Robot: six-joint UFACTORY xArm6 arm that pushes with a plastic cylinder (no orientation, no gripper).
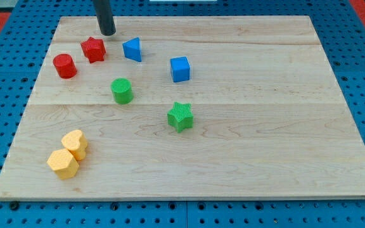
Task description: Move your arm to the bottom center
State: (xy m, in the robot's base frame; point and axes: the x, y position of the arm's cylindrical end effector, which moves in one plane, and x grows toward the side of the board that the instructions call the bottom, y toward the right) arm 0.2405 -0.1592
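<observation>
Tip: my tip (108,33) is seen near the top edge of the wooden board (246,158), toward its top-left corner; being a bare rod, it has nothing to close and nothing is held by it.
Tip and blocks: the tip is placed just above the red star block (94,49) and to the upper left of the blue wedge-like block (132,49); no touch with either can be made out.
Other blocks: a red cylinder (64,66) is set near the left edge; a blue cube (180,69), a green cylinder (121,90) and a green star block (180,116) are spread toward the middle; two yellow blocks (68,155), shapes hard to read, are touching each other near the bottom-left corner.
Target place: the middle of the bottom edge is judged to be the goal, well apart from the tip.
Step in hand: the travel is judged barely begun, since almost the whole board is yet to be crossed.
Next move: a long slide down and to the view's right is called for.
Risk: the blue wedge-like block, the green cylinder and the green star block are judged to lie near a straight path, so a course between them should be chosen.
</observation>
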